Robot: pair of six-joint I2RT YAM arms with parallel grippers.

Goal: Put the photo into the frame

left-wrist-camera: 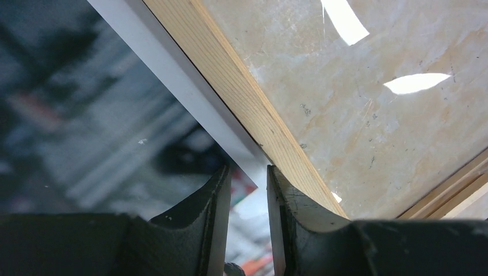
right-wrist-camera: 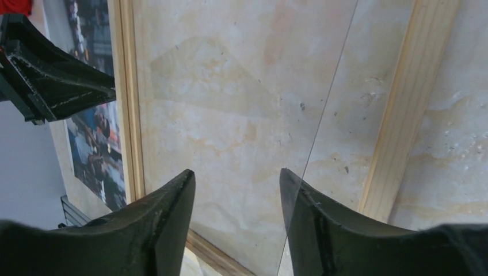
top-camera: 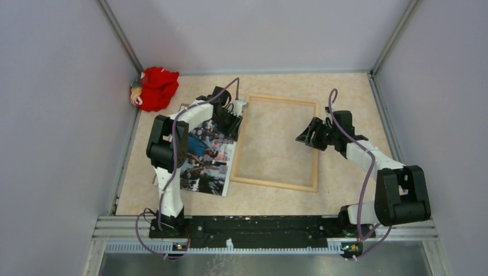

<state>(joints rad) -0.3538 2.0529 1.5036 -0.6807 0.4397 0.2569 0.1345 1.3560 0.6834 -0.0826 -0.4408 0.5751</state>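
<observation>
The frame (top-camera: 276,185), thin light wood around a clear pane, lies flat mid-table. The photo (top-camera: 207,158) lies face up along its left side, partly under my left arm. My left gripper (top-camera: 235,118) is low at the photo's right edge, by the frame's left rail. In the left wrist view its jaws (left-wrist-camera: 248,190) stand a narrow gap apart; the photo's white border (left-wrist-camera: 172,75) runs into that gap beside the frame's wood (left-wrist-camera: 241,86). My right gripper (top-camera: 304,137) hangs open over the pane (right-wrist-camera: 230,86), holding nothing. A thin pane edge runs past its right fingertip (right-wrist-camera: 290,184).
A red cloth bundle (top-camera: 156,86) sits in the back left corner. Grey walls close in the table on three sides. The right wrist view shows the frame's right rail (right-wrist-camera: 403,115), and my left gripper (right-wrist-camera: 52,75) at the upper left over the photo (right-wrist-camera: 98,144).
</observation>
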